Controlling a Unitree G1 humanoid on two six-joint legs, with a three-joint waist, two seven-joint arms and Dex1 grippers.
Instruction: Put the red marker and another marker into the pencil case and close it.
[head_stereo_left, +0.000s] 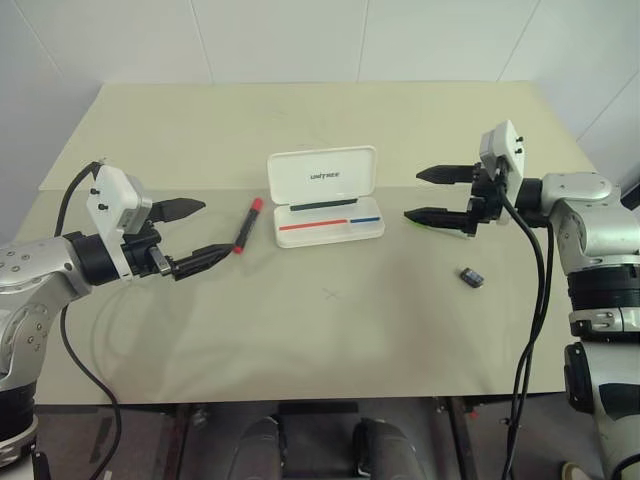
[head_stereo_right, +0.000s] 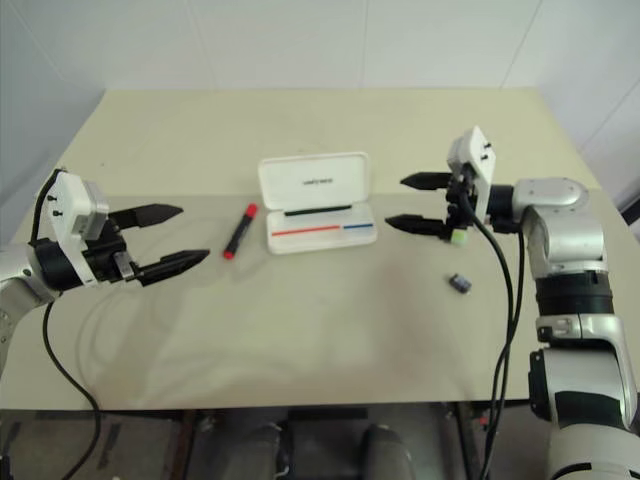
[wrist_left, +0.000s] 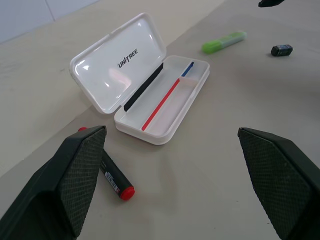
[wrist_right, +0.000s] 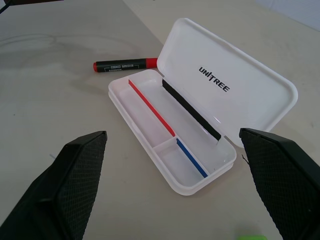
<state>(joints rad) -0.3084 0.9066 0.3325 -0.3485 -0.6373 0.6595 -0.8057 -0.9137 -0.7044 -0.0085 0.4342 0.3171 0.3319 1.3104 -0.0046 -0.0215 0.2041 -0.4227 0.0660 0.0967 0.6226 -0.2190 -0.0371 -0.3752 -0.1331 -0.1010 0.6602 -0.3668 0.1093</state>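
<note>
The pencil case (head_stereo_left: 300, 180) lies open at the table's middle, its white lid tilted back, with red and blue stripes inside the tray. The red marker (head_stereo_left: 247, 224), a black barrel with a red cap, rests on the table just left of the case. The lime-green marker (wrist_left: 223, 42) lies right of the case, mostly hidden under my right gripper in the head views. My left gripper (head_stereo_left: 215, 229) hovers open beside the red marker with nothing in it. On the case's right side, my right gripper (head_stereo_left: 411, 195) is open and empty above the green marker.
A small dark block (head_stereo_left: 472, 277) sits on the beige table (head_stereo_left: 330, 330) right of the middle, below my right gripper. A black cable hangs from each arm. White walls stand behind the table's far edge.
</note>
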